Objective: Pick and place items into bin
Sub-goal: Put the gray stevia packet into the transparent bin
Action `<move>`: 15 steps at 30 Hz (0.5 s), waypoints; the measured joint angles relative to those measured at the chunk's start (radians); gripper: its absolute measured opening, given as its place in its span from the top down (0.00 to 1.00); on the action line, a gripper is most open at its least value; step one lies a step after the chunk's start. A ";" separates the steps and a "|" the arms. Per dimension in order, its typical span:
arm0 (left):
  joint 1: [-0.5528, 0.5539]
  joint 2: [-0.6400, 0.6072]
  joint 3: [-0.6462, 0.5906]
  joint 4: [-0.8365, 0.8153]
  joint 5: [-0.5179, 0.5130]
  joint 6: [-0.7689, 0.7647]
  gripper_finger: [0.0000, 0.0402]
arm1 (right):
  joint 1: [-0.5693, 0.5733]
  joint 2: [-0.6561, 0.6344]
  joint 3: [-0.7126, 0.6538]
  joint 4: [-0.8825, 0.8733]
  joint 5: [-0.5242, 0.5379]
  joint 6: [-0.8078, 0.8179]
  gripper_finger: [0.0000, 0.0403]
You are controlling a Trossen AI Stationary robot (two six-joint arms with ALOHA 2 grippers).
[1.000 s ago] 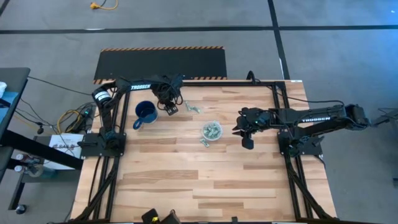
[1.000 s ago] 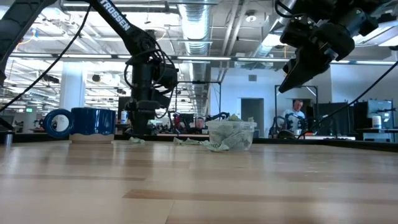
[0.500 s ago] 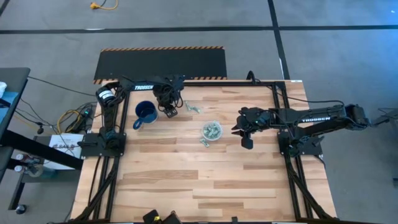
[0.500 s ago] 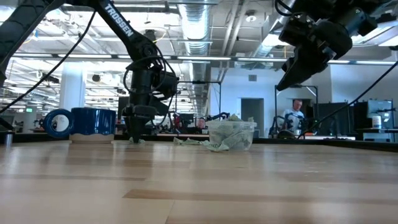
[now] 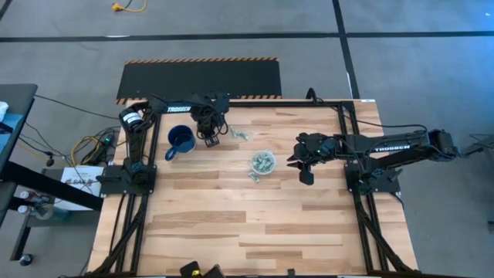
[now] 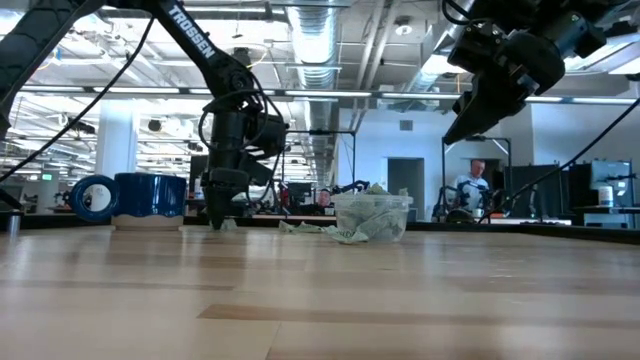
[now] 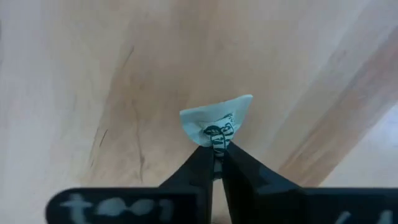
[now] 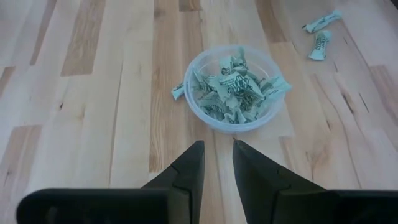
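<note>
Lowered since a second ago, the left hand (image 7: 214,155) now pinches one wrapped piece (image 7: 216,120) by its edge on the desk (image 5: 231,224), near the mug (image 5: 181,139) and apart from the cup (image 5: 262,163); so thin a grip risks slipping on lift, while the right hand (image 8: 217,163) waits slightly open beside the cup.

The word "TROSSEN" is printed in white on the left arm (image 5: 175,110) and on the right arm (image 5: 388,148), readable from above. Dark print on the wrapped item (image 7: 216,121) is too small to read.
</note>
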 joint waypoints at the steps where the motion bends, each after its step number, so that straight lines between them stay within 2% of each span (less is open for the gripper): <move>1: -0.002 0.000 0.000 0.000 0.000 0.003 0.98 | 0.000 0.000 0.000 0.001 0.000 0.000 0.81; 9: -0.030 -0.054 0.000 0.005 0.024 0.005 0.98 | 0.000 0.000 0.000 0.004 0.000 -0.004 0.81; 15: -0.099 -0.168 0.000 0.130 0.132 -0.021 0.99 | 0.000 0.000 0.000 0.004 0.053 -0.007 0.81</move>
